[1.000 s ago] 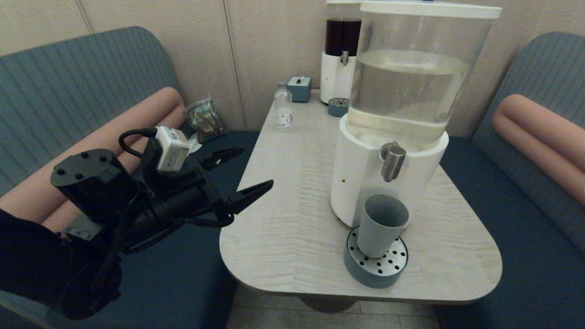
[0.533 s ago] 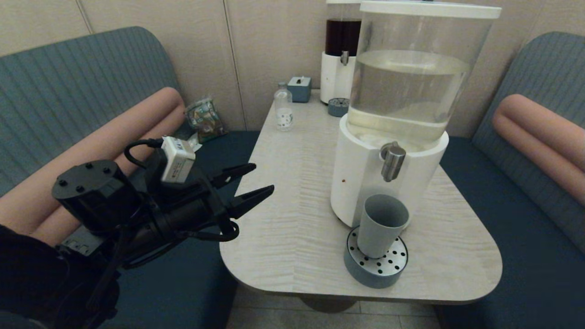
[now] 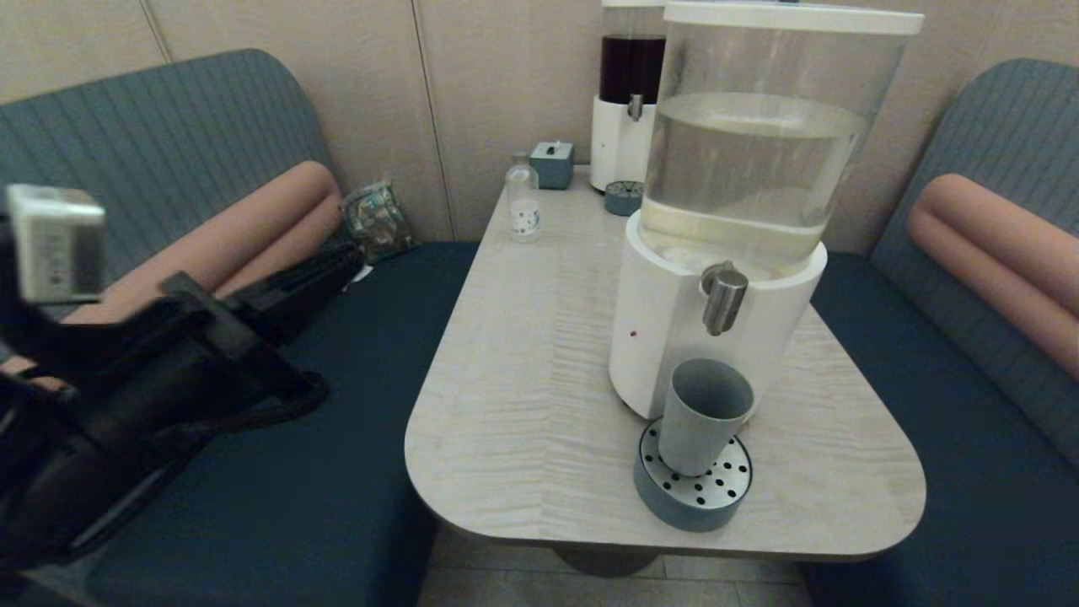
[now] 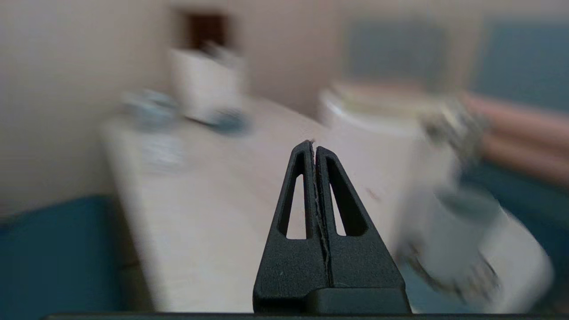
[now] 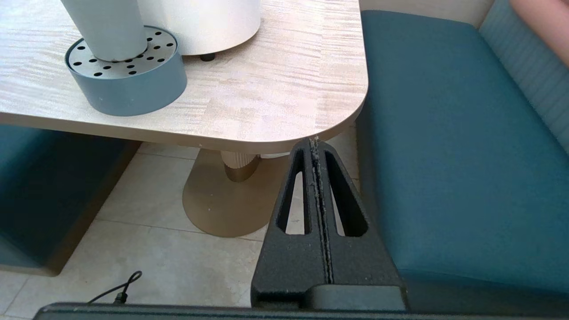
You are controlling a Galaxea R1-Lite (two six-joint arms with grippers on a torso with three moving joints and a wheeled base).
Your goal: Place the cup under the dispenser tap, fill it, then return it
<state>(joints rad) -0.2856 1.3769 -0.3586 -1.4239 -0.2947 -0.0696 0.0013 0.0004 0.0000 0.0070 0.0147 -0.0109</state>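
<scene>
The pale wood-grain worktop (image 3: 523, 371) with rounded corners fills the middle of the head view, its near edge cut by nothing but its pedestal mostly hidden beneath it. On it, toward 3 o'clock from its centre, stands the big dispenser with a white base and clear tank of pale liquid (image 3: 742, 194); the top of the tank's lid is cropped by the frame. The left arm (image 3: 126, 396) lies low over the dark blue bench seat (image 3: 337, 472) at the worktop's 9 o'clock, well apart from the cup, its rear links cut off at the frame edge and smeared, so its joints are hard to make out; it reaches forward roughly level. The left tool (image 4: 314, 149) has its two black fingers pressed flat together, holding nothing; the scene behind it in the left wrist view is too smeared to read in detail. The right tool (image 5: 315, 144), likewise closed and empty, hangs below the worktop's edge at the 5 o'clock corner, over floor tiles. The plain matte grey-blue tapered cup (image 3: 704, 413) stands upright on the low round grey tray with a perforated steel top (image 3: 716, 497), directly beneath the stubby brushed-steel dispenser tap (image 3: 725, 297), not touching it. Whether the cup holds liquid cannot be told.
</scene>
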